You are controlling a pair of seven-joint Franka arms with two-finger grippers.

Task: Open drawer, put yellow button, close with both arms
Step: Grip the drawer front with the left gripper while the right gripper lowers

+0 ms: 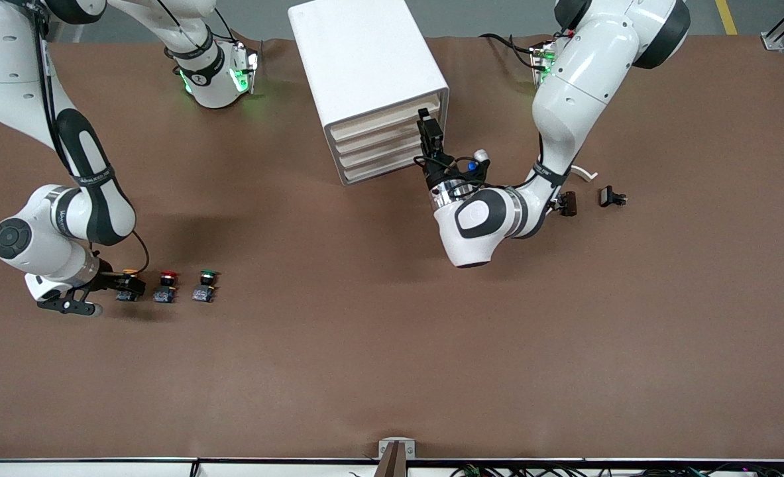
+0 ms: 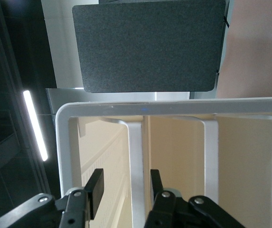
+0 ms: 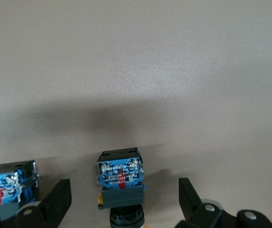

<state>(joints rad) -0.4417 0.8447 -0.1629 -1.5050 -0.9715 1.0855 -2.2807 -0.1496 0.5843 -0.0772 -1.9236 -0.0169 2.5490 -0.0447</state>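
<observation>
White rounded cabinet (image 1: 365, 73) on brown surface (image 1: 392, 344): cream-fronted drawer (image 1: 384, 121) shut, left gripper (image 2: 126, 190) part open at its front. Tiny yellow-capped button (image 1: 127, 283) at right arm's end, between right gripper (image 3: 124, 199)'s wide-spread fingers, ungrasped.

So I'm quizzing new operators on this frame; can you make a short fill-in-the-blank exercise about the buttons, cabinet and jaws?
1. The right gripper, jaws open, is at the ____-capped button in the row of three.
2. The middle button of the row has a ____ cap.
3. The left gripper is at the front of the white cabinet, whose drawers are all ____.
4. The cabinet holds ____ drawers.

Missing words: yellow; red; closed; four
</observation>
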